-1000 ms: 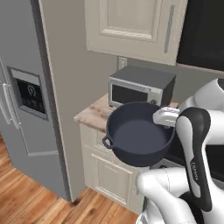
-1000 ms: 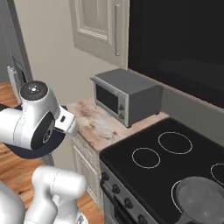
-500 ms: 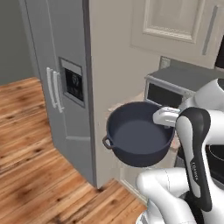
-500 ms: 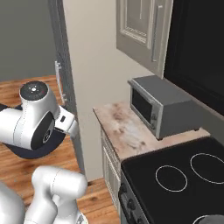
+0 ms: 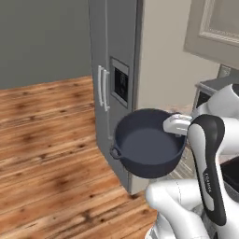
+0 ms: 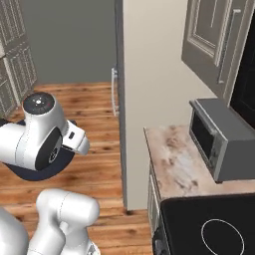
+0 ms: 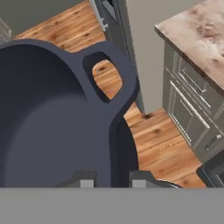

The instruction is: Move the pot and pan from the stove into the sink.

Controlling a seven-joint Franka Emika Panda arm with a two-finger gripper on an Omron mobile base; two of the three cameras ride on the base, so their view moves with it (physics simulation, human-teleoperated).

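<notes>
My gripper (image 7: 113,178) is shut on the rim of the pot (image 7: 52,113), just below one of its loop handles. The pot is deep, round and dark blue-grey. It hangs level in the air in front of the arm (image 5: 147,142), with my gripper (image 5: 176,124) at its right rim. In the right base view a dark part of the pot (image 6: 22,172) shows behind the arm's white joint. A corner of the stove (image 6: 209,229), black glass with a white ring burner, lies at the lower right. The pan and the sink are out of view.
A tall grey fridge (image 5: 116,79) stands right behind the pot. A marble counter (image 6: 174,159) beside the stove holds a grey toaster oven (image 6: 221,137). Its cabinet fronts (image 7: 188,113) are close on the right. Wood floor (image 5: 46,140) stretches away to the left.
The base has turned to the left, so both base views have swung: the stove and counter slid off to the right, and the fridge and wood floor came in. The pot stays held in the gripper.
</notes>
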